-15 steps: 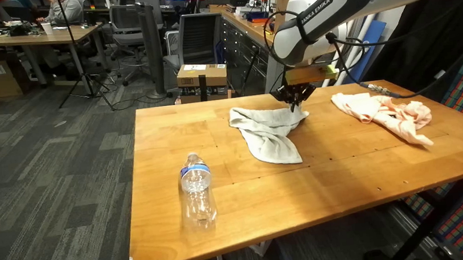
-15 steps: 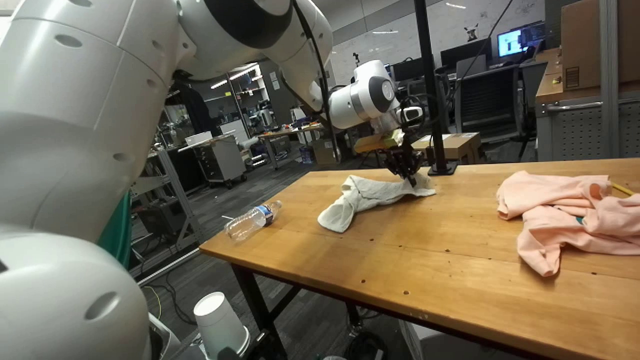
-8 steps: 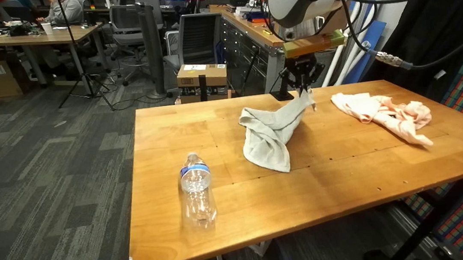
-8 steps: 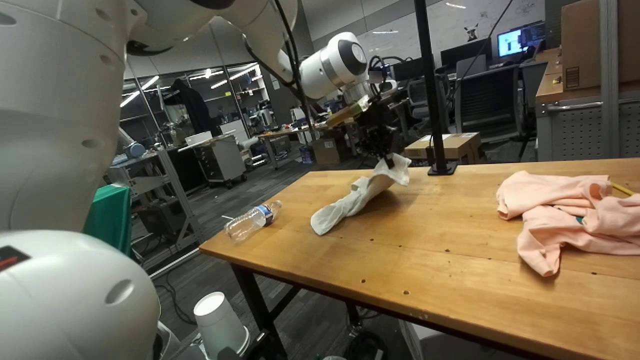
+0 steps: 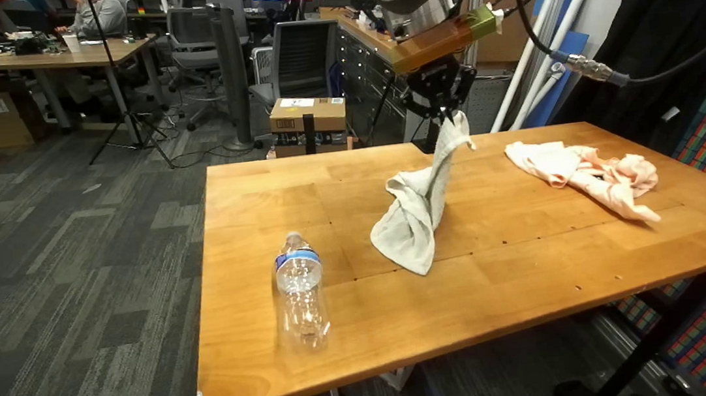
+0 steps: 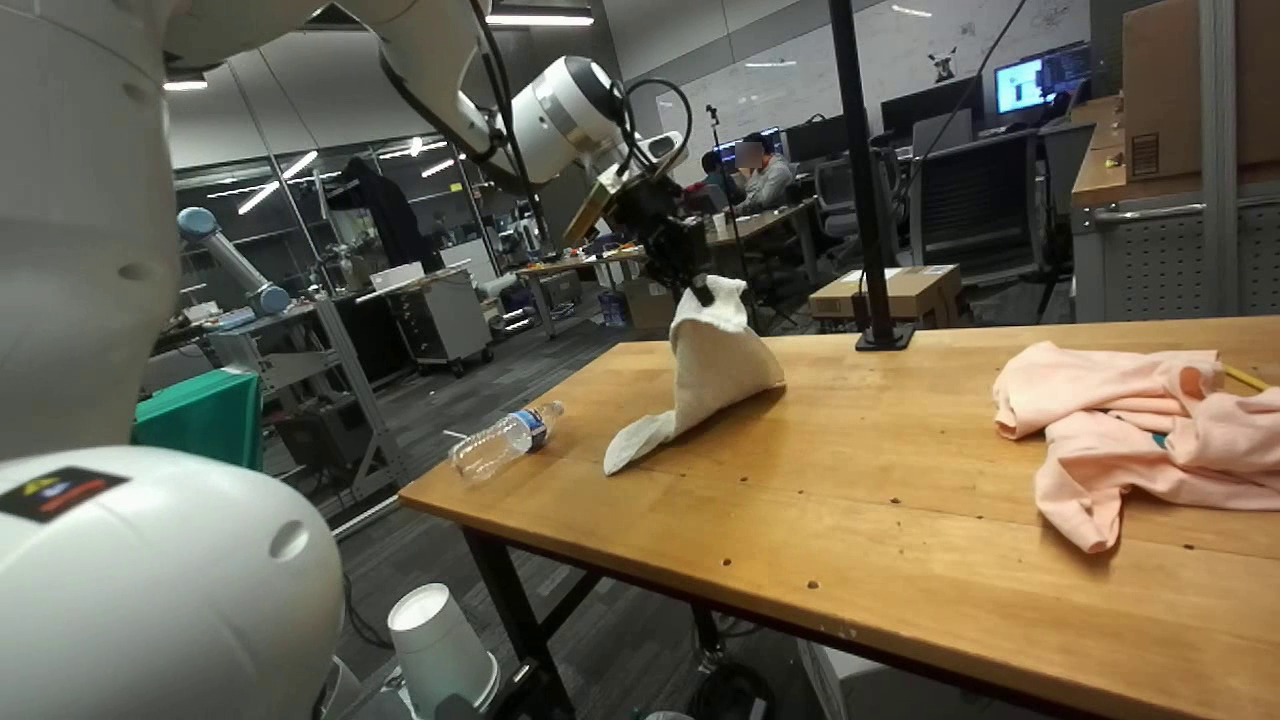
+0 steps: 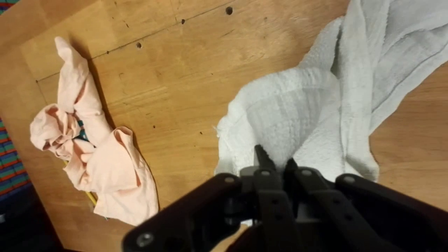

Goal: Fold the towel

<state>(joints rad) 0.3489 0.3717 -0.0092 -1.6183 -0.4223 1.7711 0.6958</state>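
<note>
Jaws are gripping one end of the pale towel (image 5: pixel 414 218), its lower part resting on the wooden worktop (image 5: pixel 531 271). A clear bottle (image 5: pixel 303 301), lying nearby, is bearing a blue label (image 5: pixel 297 257) too small to read; peach cloth (image 5: pixel 549 164) is lying well apart; chairs (image 5: pixel 306 65) are standing on carpet (image 5: pixel 73 286) beyond

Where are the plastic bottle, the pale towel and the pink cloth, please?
Plastic bottle (image 5: pixel 302 295), in an exterior view: its transparent body.
Pale towel (image 6: pixel 715 368), in an exterior view: its raised part.
Pink cloth (image 7: pixel 111 171), in the wrist view: its broader half.
</note>
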